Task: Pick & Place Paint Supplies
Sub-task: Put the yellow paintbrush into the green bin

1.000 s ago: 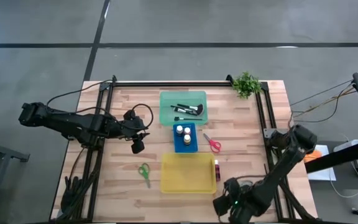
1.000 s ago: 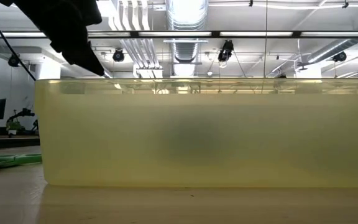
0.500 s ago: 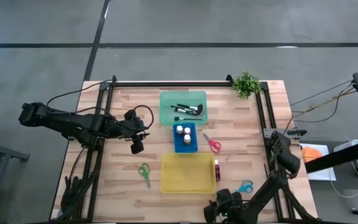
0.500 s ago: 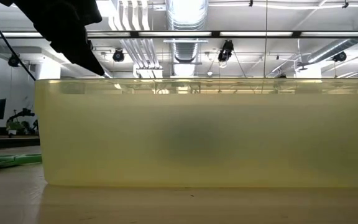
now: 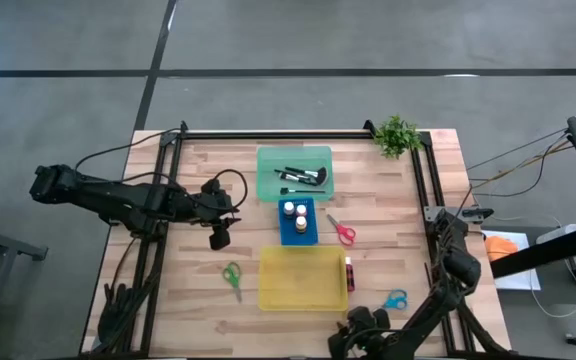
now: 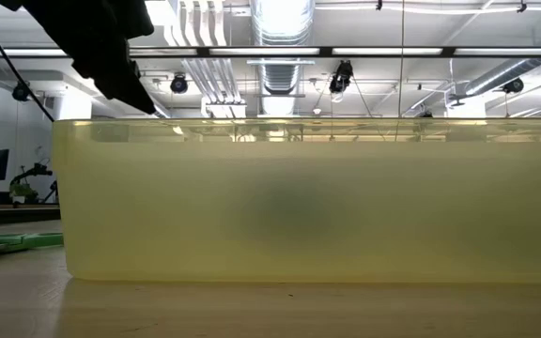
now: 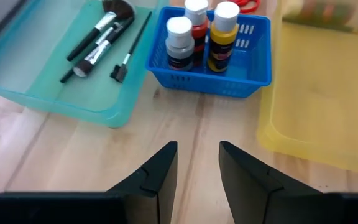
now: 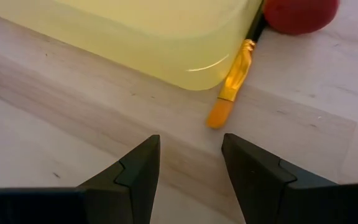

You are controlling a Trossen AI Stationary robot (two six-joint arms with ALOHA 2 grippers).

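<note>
While both hands, left hand (image 7: 197, 177) and right hand (image 8: 188, 165), are partly open, three bottles (image 7: 202, 34) fill one blue tray (image 7: 253, 59); three brushes (image 7: 98, 40) lie in one green tray (image 7: 36, 68).

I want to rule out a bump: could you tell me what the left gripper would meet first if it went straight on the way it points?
Probably the blue basket of paint bottles: the open left gripper points across bare wood at its near wall, though depth is uncertain.

Three trays: green (image 5: 295, 172), blue (image 5: 297, 221), yellow (image 5: 302, 278). Three scissors: red (image 5: 341, 230), green (image 5: 232, 277), blue (image 5: 394, 300). Three paint bottles (image 7: 179, 42) in the blue tray. One plant (image 5: 396, 134) at 1 o'clock.
</note>
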